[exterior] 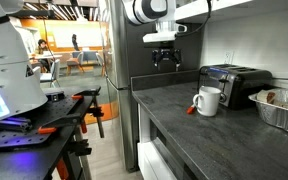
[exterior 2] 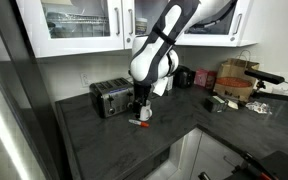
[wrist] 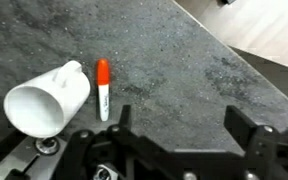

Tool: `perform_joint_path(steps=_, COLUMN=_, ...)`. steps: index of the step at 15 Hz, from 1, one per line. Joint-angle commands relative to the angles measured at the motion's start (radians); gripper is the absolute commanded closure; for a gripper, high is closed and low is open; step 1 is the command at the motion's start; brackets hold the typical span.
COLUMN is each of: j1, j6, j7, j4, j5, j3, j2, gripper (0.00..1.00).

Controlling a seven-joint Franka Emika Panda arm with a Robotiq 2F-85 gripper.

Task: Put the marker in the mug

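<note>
The white mug [exterior: 208, 101] stands upright on the dark counter in front of the toaster. The short red marker [exterior: 191, 110] lies on the counter right beside the mug. In the wrist view the mug [wrist: 49, 100] is at the left and the marker [wrist: 103, 88], with an orange-red cap and white body, lies just to its right. My gripper [exterior: 164, 55] hangs well above the counter, off to one side of both. Its fingers [wrist: 182, 125] are wide open and empty. In an exterior view my gripper [exterior 2: 141, 105] partly hides the mug, and the marker [exterior 2: 141, 123] shows below it.
A black-and-silver toaster [exterior: 234, 85] stands against the wall behind the mug; it also shows in an exterior view [exterior 2: 109, 97]. A foil tray [exterior: 284, 108] sits further along the counter. The counter edge [exterior: 149, 112] drops off towards the room. Boxes and clutter [exterior 2: 234, 85] fill the far counter.
</note>
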Motion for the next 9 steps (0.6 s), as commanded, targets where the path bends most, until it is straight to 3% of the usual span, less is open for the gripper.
perform_joint_path(steps=1, j1=0.038, j6=0.025, j7=0.058, j4=0.030, j5=-0.126, j3=-0.040, j2=0.030, gripper=0.00)
perform_joint_path(steps=4, j1=0.083, j6=0.053, j7=0.091, j4=0.105, j5=-0.271, j3=-0.070, j2=0.095, gripper=0.00)
perform_joint_path(steps=9, j1=0.143, j6=0.086, j7=0.153, j4=0.286, j5=-0.361, j3=-0.114, j2=0.260, gripper=0.00)
